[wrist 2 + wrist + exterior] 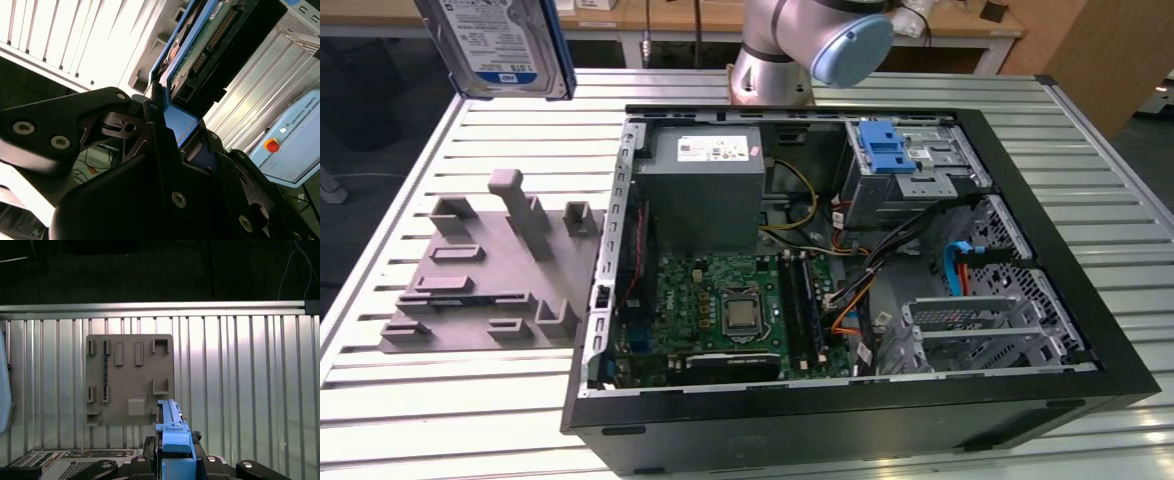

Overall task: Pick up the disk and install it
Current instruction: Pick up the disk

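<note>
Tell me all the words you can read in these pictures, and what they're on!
Label on the disk: printed lines, too small to read.
White sticker on the grey box: too small to read.
Pale box with a red button: a maker's name, not quoted.

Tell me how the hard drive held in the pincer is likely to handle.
The hard drive looks rigid: a flat metal slab, so it likely won't flex. It is probably dense for its size. The pincer clamps its blue plastic frame at one end, and that smooth plastic may let it slip or swing if jolted.
</note>
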Robot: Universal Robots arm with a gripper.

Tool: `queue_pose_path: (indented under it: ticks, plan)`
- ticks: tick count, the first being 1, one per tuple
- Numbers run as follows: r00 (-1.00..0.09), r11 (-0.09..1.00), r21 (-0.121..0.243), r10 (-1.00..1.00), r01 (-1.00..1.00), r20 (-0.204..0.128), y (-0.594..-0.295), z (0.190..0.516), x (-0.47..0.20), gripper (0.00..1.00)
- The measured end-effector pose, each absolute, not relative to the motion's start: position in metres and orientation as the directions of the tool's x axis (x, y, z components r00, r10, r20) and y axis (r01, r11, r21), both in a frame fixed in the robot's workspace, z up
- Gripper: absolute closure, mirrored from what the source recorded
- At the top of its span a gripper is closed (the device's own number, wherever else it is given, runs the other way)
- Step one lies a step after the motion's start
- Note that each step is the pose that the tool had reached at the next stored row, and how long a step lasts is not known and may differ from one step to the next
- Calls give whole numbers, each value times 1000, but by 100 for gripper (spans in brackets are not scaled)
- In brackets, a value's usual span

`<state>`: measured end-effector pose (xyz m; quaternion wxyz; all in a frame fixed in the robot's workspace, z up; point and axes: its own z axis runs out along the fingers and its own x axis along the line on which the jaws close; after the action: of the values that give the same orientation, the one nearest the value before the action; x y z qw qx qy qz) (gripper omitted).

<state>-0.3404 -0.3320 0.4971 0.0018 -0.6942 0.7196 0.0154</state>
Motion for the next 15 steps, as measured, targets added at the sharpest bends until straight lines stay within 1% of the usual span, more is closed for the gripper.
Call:
queue_pose_path:
  ticks: [9, 15]
  plan:
    - [-36, 36, 20, -999, -999, -24, -333, 497, -333, 64]
    - [-36, 36, 20, -999, -999, -24, -341, 497, -331, 64]
